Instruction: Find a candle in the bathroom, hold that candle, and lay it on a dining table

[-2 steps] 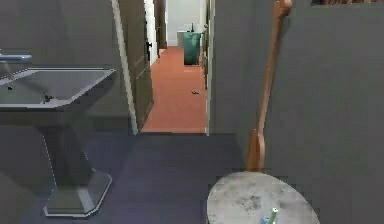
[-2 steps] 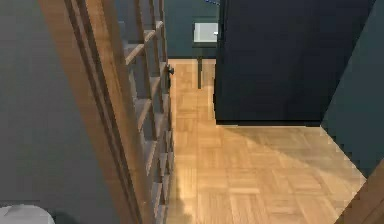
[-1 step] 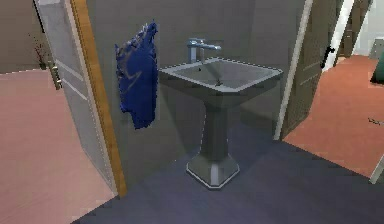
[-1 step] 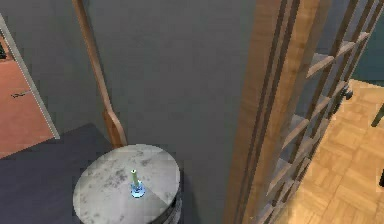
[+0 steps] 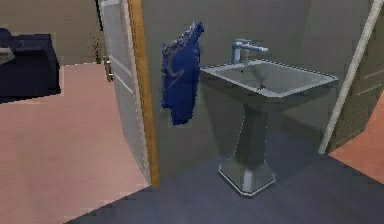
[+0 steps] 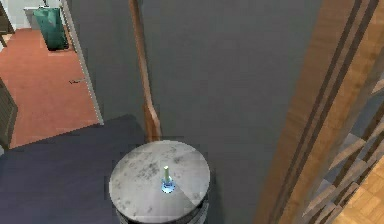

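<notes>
A round grey stand (image 6: 135, 185) with a mottled flat top sits on the dark floor at the arm side view's bottom middle. A small thin pale thing with a blue base (image 6: 167, 181) stands upright on its top, slightly right of centre. It is too small to tell whether it is a candle.
A grey pedestal sink (image 5: 255, 80) with a tap (image 5: 245, 48) stands on the dark bathroom floor, a blue towel (image 5: 182, 70) hanging to its left. An open door (image 5: 122, 70) leads to a reddish floor (image 5: 50, 140). A wooden frame (image 6: 330, 110) runs down the arm side view's right.
</notes>
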You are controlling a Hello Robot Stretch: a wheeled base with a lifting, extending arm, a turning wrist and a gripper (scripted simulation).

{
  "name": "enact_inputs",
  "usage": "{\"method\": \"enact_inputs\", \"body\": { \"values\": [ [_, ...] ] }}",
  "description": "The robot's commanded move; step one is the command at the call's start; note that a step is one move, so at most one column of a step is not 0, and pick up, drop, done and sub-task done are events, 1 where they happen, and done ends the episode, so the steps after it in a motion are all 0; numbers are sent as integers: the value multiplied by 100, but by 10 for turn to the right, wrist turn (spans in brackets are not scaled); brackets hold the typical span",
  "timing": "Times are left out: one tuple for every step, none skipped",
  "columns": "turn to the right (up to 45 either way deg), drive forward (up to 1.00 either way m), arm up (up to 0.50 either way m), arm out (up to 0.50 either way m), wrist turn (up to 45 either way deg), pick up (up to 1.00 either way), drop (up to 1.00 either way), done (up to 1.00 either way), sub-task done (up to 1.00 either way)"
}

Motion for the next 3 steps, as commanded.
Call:
{"method": "enact_inputs", "body": {
  "values": [
    [0, 0, 50, 0, 0, 0, 0, 0, 0],
    [0, 0, 38, 0, 0, 0, 0, 0, 0],
    [0, 0, 0, 20, 0, 0, 0, 0, 0]
  ]
}}
